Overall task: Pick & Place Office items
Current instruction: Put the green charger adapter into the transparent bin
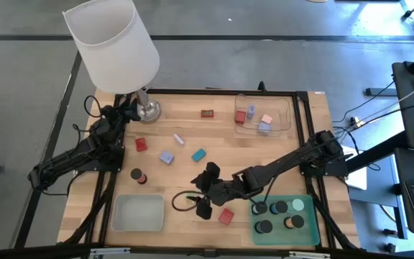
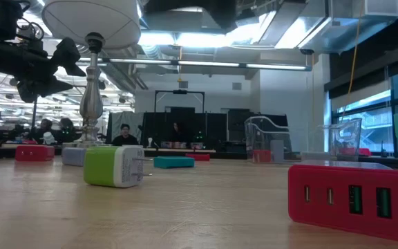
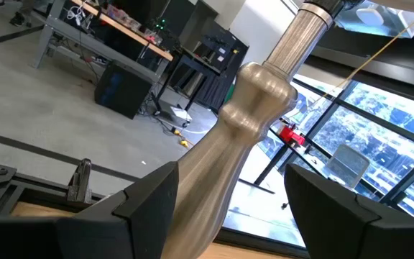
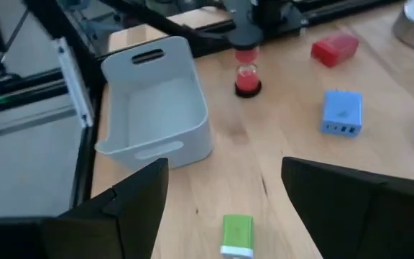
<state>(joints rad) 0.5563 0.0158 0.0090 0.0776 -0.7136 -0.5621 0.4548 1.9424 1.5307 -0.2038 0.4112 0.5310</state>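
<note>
Sorting is partly done: several office items [image 1: 252, 114] sit in trays, others are scattered on the desk [image 1: 192, 176]. Right gripper [image 1: 205, 196] hovers spread, empty, over a green charger [image 4: 236, 234]; left gripper [image 1: 124, 109] spread around the lamp stem [image 3: 243, 137].

High view looks straight down over the table [image 1: 192, 155]. Low view sits at tabletop level facing the room. Left wrist view is close on the lamp stem [image 3: 250, 122]; right wrist view looks ahead at the grey tray [image 4: 157, 101], shared with the high view.

L hand [image 1: 124, 109] open, raised; R hand [image 1: 201, 196] open, raised.
</note>
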